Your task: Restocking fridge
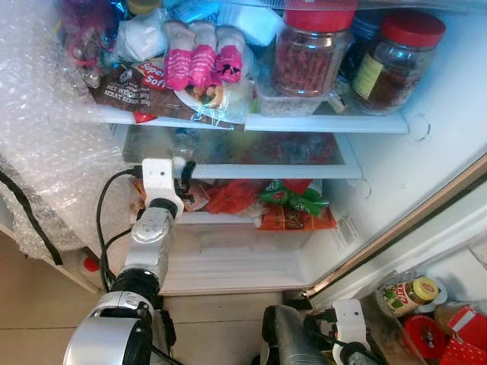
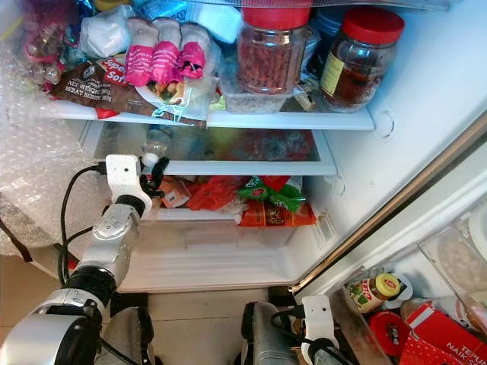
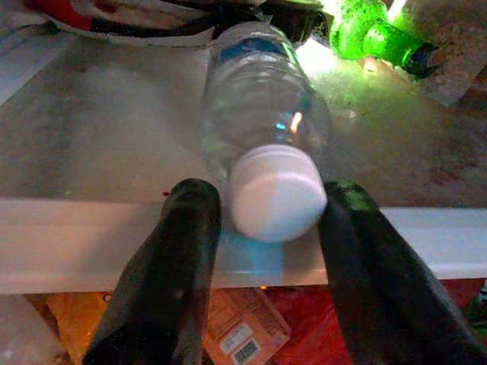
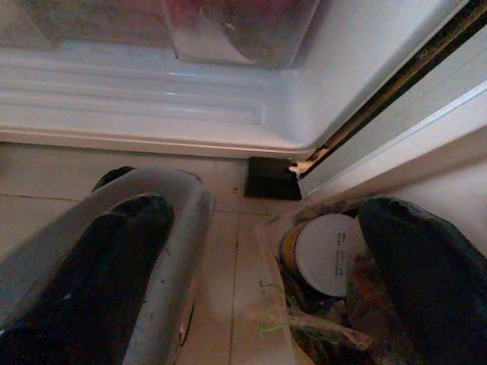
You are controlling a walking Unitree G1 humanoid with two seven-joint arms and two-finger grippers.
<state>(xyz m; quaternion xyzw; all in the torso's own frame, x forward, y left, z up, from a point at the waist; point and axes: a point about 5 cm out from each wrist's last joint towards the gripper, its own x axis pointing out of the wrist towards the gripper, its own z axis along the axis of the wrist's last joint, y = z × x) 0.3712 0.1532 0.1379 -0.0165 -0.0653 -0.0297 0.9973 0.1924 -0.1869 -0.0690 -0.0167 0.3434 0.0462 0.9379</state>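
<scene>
A clear water bottle [image 3: 262,129] with a white cap [image 3: 278,194] lies on its side on the fridge's middle glass shelf [image 1: 289,171], cap toward me at the shelf's front left. My left gripper [image 3: 270,199] is raised to that shelf edge [image 1: 183,169]. Its two fingers flank the cap with a thin gap on one side, so it stands open. My right gripper [image 4: 266,209] hangs low by the fridge's bottom corner [image 1: 338,334], open and holding nothing.
The upper shelf holds two red-lidded jars [image 1: 312,53] [image 1: 396,57] and snack packs [image 1: 202,65]. A green bottle [image 3: 373,34] lies deeper on the middle shelf. Packets [image 1: 293,205] fill the level below. Bubble wrap [image 1: 46,137] hangs at left. The door shelf's jar [image 1: 417,293] is at lower right.
</scene>
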